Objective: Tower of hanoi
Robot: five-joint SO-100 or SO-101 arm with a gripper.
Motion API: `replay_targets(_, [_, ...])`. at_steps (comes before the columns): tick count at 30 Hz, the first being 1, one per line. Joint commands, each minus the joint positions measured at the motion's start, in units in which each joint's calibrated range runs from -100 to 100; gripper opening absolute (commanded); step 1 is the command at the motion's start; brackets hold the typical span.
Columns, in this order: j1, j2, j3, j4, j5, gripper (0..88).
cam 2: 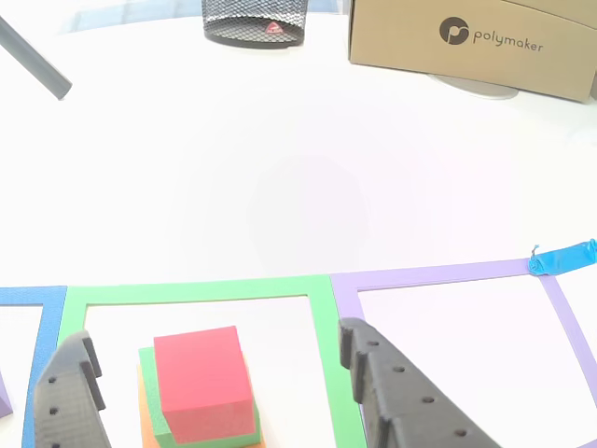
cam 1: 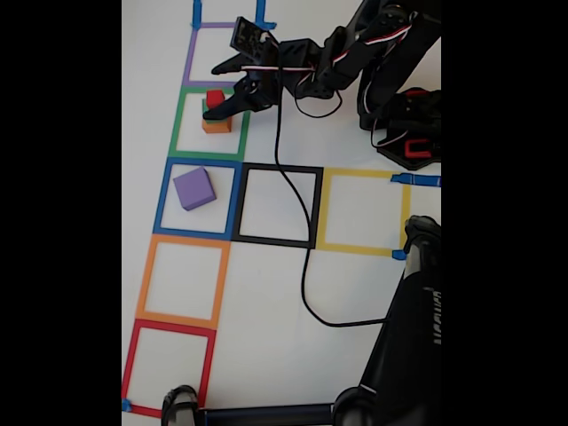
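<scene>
- On a white table (cam 1: 355, 293) marked with coloured tape square outlines, a black robot arm (cam 1: 355, 49) reaches from the upper right of the fixed view toward the squares on the left.
- Inside the blue tape square (cam 1: 197, 198), the purple cube (cam 1: 193, 188) sits alone, well apart from the arm.
- Inside the green tape square (cam 1: 211, 124), three cubes form a stack: the orange cube (cam 1: 216, 126) at the bottom, the green cube (cam 2: 151, 411) showing as a thin edge in the middle, the red cube (cam 2: 201, 381) on top.
- The claw (cam 2: 216, 359) is spread wide, its two dark fingers (cam 2: 387, 392) standing either side of the stack in the other view.
- A clear gap separates each finger from the red cube; the claw holds nothing.
- At the far edge of the table in the other view stand a cardboard box (cam 2: 466, 42) and a black mesh basket (cam 2: 254, 21).
</scene>
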Motion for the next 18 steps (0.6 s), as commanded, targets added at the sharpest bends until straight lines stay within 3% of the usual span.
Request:
replay_targets(1, [-0.41,0.26,-0.11,-1.59,0.36,29.6])
replay_targets(18, [-4.72,3.16,0.53,-4.58,0.36,27.5])
